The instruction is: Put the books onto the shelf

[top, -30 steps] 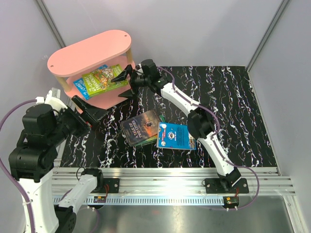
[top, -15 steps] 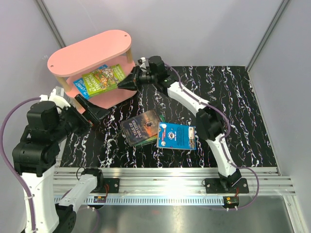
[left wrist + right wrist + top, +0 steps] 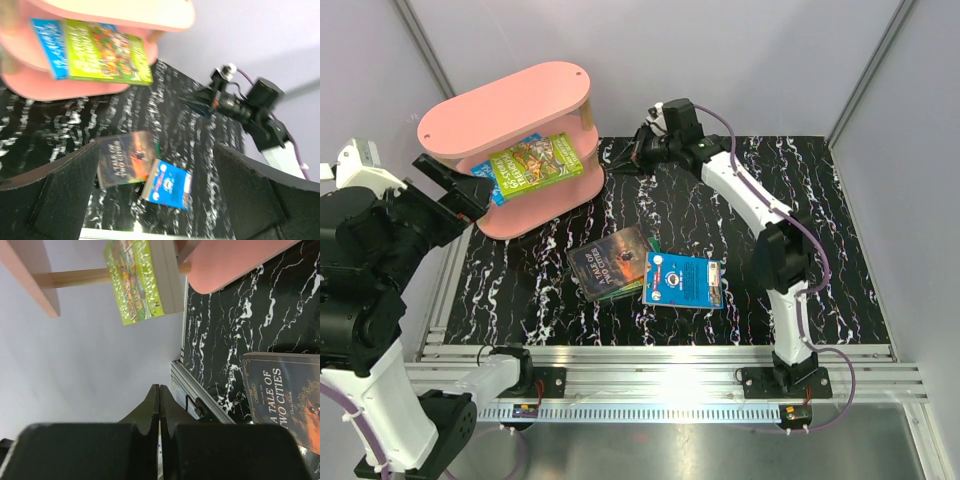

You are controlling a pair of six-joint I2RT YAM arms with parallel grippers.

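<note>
Green book (image 3: 537, 163) lies on the shelf (image 3: 505, 100), middle board — right pincer (image 3: 159, 390) has backed off, pressed together, empty; left pincer (image 3: 460, 188) spread; other books (image 3: 610, 262) wait.

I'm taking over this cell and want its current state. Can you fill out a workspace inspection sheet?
Surface: black marbled table, no spills seen.
Job's things: green book lies on a lower tier of the shelf, overhanging its edge. Dark book and blue book lie on the table, with a third book showing beneath them.
Clutter: nothing seen.
End effectors: left end effector open, empty; right end effector shut, empty.
Cables: purple cable runs along the right arm, away from the books.
Surroundings: pale walls; metal rail at the near edge.
</note>
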